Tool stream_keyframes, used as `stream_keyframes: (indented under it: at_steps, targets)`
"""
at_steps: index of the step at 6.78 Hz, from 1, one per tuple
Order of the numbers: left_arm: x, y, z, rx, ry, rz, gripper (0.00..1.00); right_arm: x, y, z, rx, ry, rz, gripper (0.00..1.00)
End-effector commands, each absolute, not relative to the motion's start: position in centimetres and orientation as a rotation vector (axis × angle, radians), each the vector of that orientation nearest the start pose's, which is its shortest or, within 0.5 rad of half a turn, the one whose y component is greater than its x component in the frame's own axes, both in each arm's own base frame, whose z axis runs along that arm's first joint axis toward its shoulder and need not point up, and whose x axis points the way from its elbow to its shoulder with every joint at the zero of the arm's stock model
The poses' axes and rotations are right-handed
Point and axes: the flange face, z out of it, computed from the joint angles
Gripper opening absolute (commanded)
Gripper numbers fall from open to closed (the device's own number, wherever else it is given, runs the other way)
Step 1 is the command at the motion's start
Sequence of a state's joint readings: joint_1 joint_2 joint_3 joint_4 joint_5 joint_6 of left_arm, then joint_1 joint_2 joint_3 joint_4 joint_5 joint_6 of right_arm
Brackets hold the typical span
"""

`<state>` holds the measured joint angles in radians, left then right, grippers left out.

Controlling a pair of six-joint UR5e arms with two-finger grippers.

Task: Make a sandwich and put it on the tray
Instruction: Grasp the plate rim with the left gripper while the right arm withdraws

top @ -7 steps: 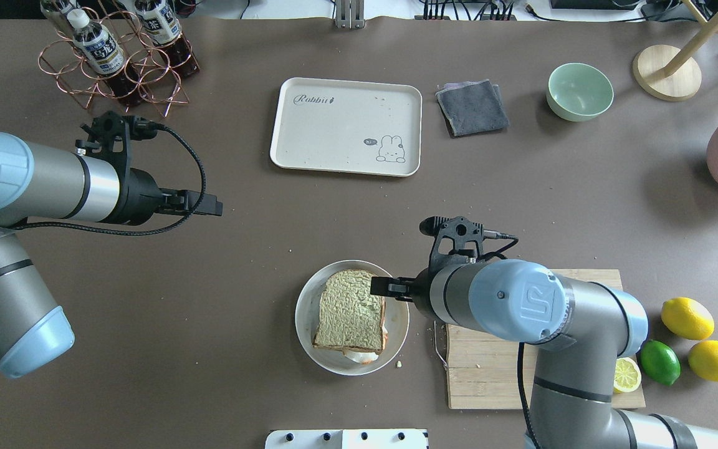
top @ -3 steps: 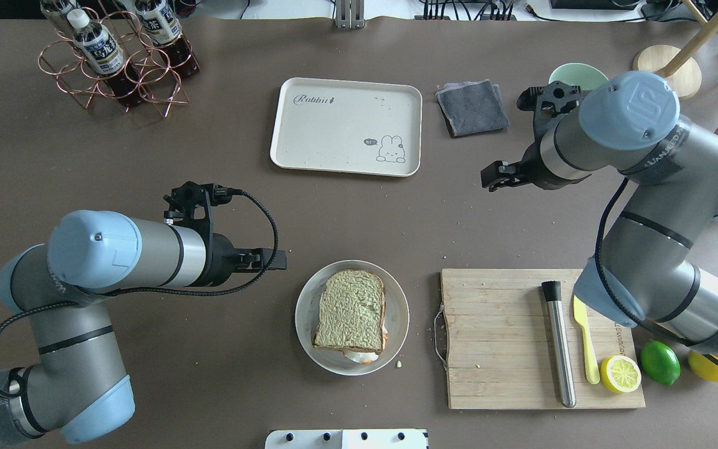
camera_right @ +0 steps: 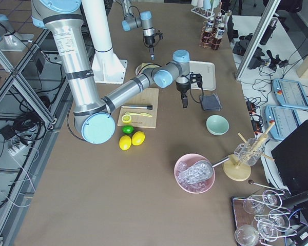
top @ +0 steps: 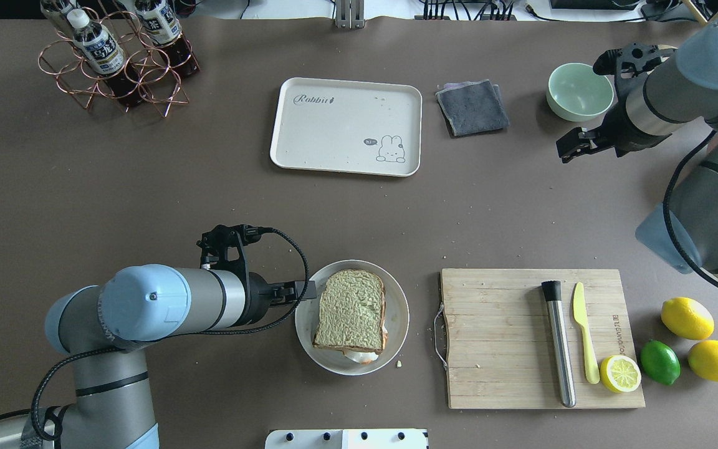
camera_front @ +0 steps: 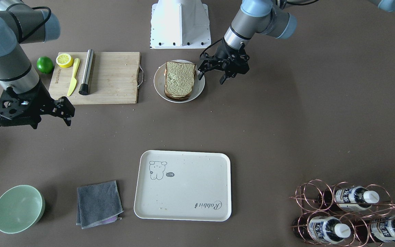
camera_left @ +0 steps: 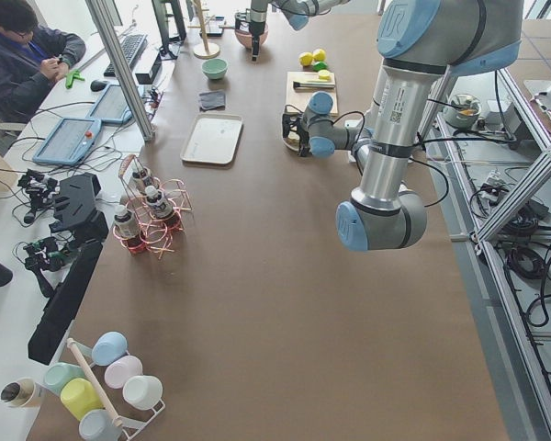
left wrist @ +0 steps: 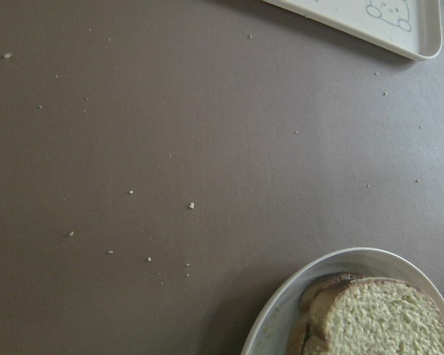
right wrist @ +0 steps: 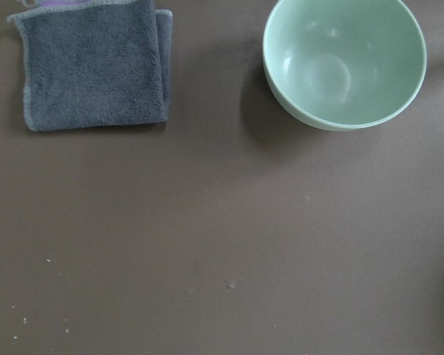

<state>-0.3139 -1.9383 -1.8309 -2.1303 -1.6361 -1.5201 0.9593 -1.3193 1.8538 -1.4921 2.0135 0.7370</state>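
1. Two claws are in sight, and neither is touching the food. The left gripper hovers at the nine o'clock rim of the plate, fingers spread.
2. The sandwich sits stacked on that round plate, green-tan slice on top. A bit of egg white peeks out at its six o'clock edge.
3. The tray lies at the plate's twelve o'clock, well apart, with only crumbs on it.
4. The right gripper, fingers parted, hangs out at the tray's three o'clock, beyond the grey cloth and near the green bowl.
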Motion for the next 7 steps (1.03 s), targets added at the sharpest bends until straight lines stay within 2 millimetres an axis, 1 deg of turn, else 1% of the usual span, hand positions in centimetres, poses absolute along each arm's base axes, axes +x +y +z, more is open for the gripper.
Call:
stream_keyframes:
  at_steps: [1, 2, 3, 4, 5, 6, 7]
  targets:
    - [54.9, -29.4, 28.7, 0.159, 1.153, -0.203, 0.95, -24.1, -52.7, 39.8, 0.211, -0.713, -0.007, 1.0]
    - [55.3, -28.9, 28.6, 0.152, 1.153, -0.195, 0.84, -24.0, -52.6, 39.8, 0.211, -0.713, -0.005, 1.0]
    - [55.3, -28.9, 28.3, 0.153, 1.16, -0.195, 0.79, -24.0, -52.6, 39.8, 0.211, -0.713, -0.005, 1.0]
    - [55.6, -28.8, 27.6, 0.155, 1.17, -0.188, 0.62, -23.6, -52.6, 39.4, 0.22, -0.721, 0.0, 1.0]
    - [56.1, -28.9, 27.9, 0.157, 1.16, -0.18, 0.48, -23.6, -52.6, 39.5, 0.22, -0.72, -0.001, 1.0]
    - [56.4, -29.0, 28.1, 0.158, 1.153, -0.182, 0.47, -23.6, -52.7, 39.5, 0.222, -0.72, 0.0, 1.0]
    - [56.7, -29.0, 28.6, 0.157, 1.142, -0.181, 0.44, -23.6, -52.7, 39.5, 0.22, -0.72, 0.0, 1.0]
